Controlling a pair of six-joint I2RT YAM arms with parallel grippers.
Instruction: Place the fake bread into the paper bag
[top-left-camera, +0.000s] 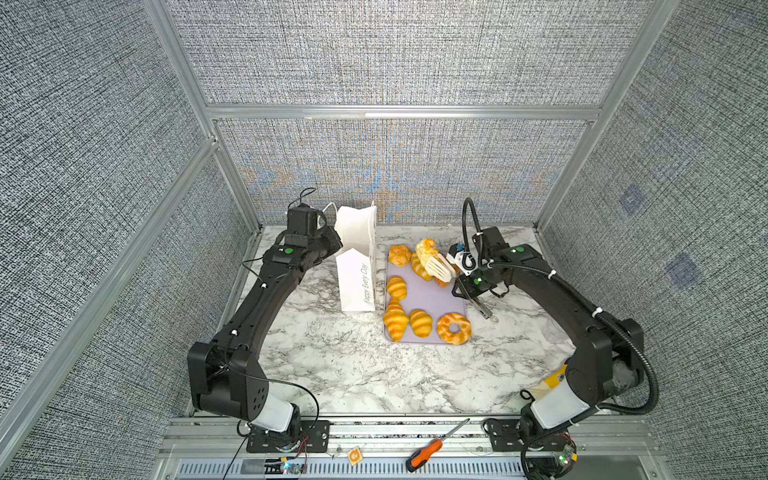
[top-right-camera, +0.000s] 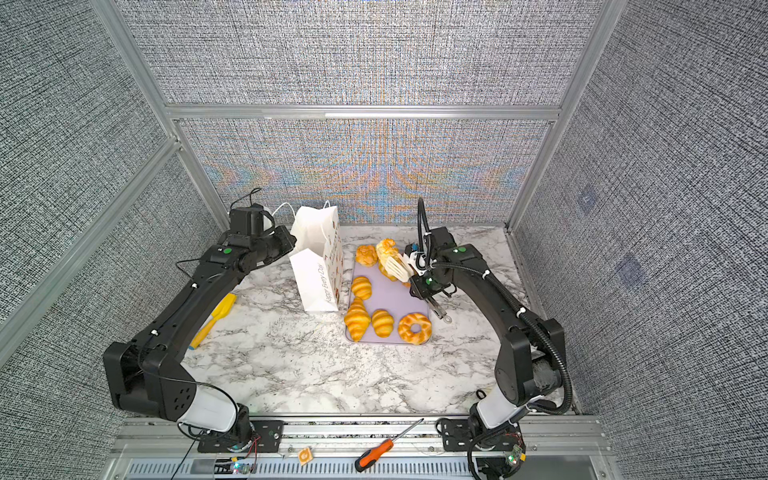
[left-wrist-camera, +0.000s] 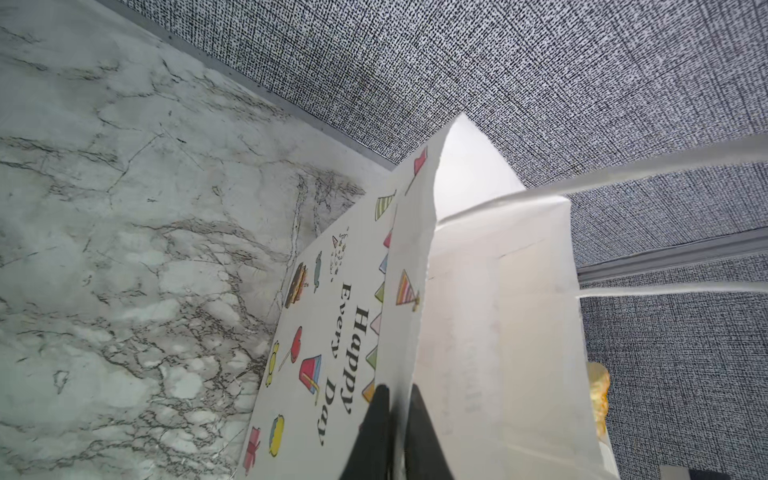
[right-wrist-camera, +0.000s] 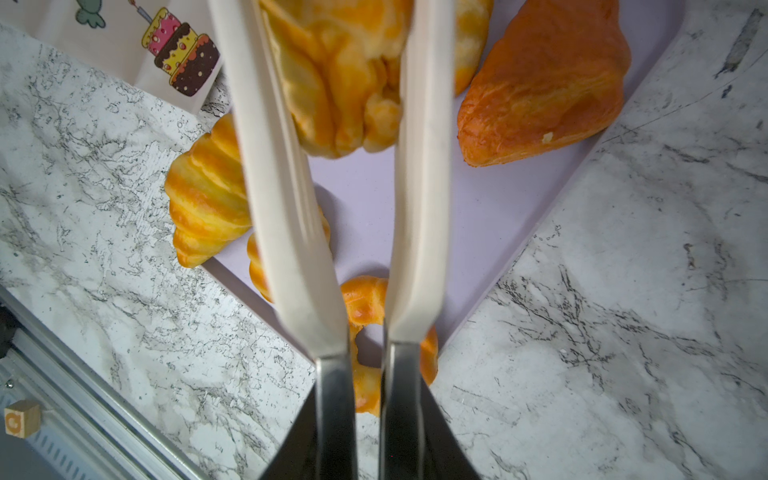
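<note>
Top views: my left gripper (top-left-camera: 336, 242) sits at the open mouth of the paper bag (top-left-camera: 358, 270). The bag stands upright on the marble table (top-left-camera: 353, 374), just left of the lilac tray (top-left-camera: 428, 297). My right gripper (top-left-camera: 464, 286) is clamped on tongs (top-left-camera: 441, 268), and their white tips pinch the puff (top-left-camera: 427, 248). The puff is lifted over the tray's far end, near the bag but apart from it. On the tray: bun (top-left-camera: 400, 254), doughnut (top-left-camera: 454, 328), croissants (top-left-camera: 395, 318) along the bag side and near edge, one more under the tongs. The dark croissant (top-left-camera: 442, 283) is mostly hidden by the tongs. A yellow scoop (top-right-camera: 216, 318) lies on the table under my left arm. A screwdriver (top-left-camera: 428, 451) lies on the front rail.

Left wrist: my fingers (left-wrist-camera: 376, 419) are pressed together on the bag's top edge, paper between them. The printed face with "Happy Every Day" is on one side, the plain white inside on the other. The handles (left-wrist-camera: 665, 166) run out of frame. A sliver of golden bread shows past the far wall; I can't tell which piece.

Right wrist: my jaws are closed on the tongs' steel handles. The white blades (right-wrist-camera: 274, 166) squeeze the puff (right-wrist-camera: 345, 75) between them, off the tray. Below are the dark croissant (right-wrist-camera: 548, 83) and a croissant (right-wrist-camera: 208, 195). The doughnut (right-wrist-camera: 365, 299) is partly behind the handles. A bag corner with a cake picture (right-wrist-camera: 124, 50) is also in frame.
</note>
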